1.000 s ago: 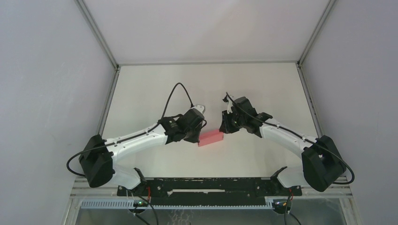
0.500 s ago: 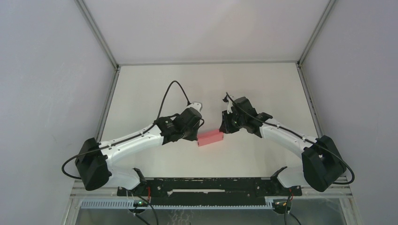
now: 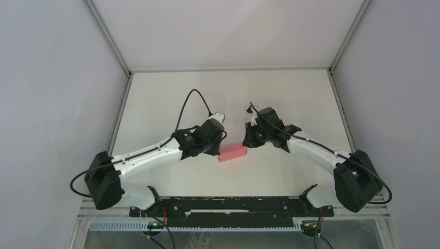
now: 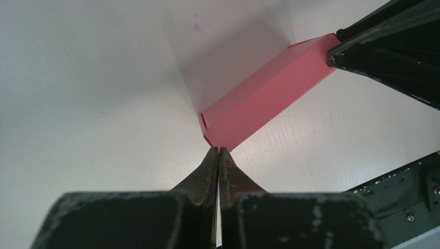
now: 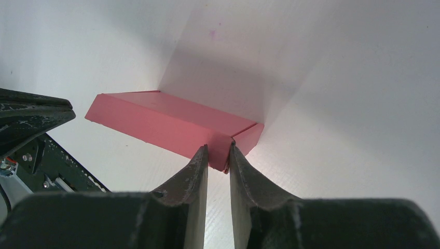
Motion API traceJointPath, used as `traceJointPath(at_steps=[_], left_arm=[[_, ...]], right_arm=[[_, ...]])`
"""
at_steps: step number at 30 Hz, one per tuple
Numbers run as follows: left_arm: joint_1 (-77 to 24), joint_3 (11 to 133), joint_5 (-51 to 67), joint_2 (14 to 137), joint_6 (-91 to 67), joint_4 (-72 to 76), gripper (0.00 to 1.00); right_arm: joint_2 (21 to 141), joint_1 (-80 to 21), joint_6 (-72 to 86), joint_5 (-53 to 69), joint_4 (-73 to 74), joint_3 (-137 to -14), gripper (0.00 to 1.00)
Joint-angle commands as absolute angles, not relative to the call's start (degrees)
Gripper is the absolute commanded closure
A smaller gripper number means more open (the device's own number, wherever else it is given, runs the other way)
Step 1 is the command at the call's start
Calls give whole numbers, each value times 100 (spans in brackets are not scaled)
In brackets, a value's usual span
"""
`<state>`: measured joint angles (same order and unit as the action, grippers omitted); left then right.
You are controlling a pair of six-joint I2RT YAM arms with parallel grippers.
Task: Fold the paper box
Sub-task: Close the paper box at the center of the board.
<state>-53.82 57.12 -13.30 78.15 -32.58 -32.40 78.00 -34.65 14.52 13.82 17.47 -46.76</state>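
The paper box (image 3: 232,152) is a pink, long, closed rectangular piece lying mid-table between both arms. My left gripper (image 3: 221,147) is shut, and in the left wrist view its tips (image 4: 218,149) press against the lower corner of the paper box (image 4: 264,98) at its near end. My right gripper (image 3: 247,142) is at the opposite end. In the right wrist view the right gripper (image 5: 218,150) is shut on a corner of the paper box (image 5: 166,122), one finger on each side. Each wrist view also shows the other arm's fingers (image 4: 389,41) (image 5: 26,114) at the far end.
The table is a white sheet (image 3: 228,98) bounded by grey walls and metal frame posts (image 3: 120,109) (image 3: 342,109). The arms' black base rail (image 3: 228,205) runs along the near edge. A faint purple mark (image 4: 196,27) sits on the table beyond the box.
The left arm drifted slightly left and back again, its gripper staying shut at the box's end. The box and the right arm have not moved.
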Motion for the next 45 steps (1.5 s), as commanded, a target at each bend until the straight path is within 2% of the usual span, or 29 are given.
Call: traceJointPath(at_steps=[1, 34, 45], left_arm=[[-5344, 5954, -1234, 7857, -3275, -2982, 98], [-5510, 5000, -957, 8178, -3658, -2350, 100], [-5581, 4992, -996, 8371, -3694, -2277, 100]], right_arm=[[7998, -3543, 1397, 1195, 2488, -4333, 73], [8095, -3509, 1376, 1238, 2447, -4333, 73], [7508, -3351, 1313, 1165, 2648, -4400, 60]])
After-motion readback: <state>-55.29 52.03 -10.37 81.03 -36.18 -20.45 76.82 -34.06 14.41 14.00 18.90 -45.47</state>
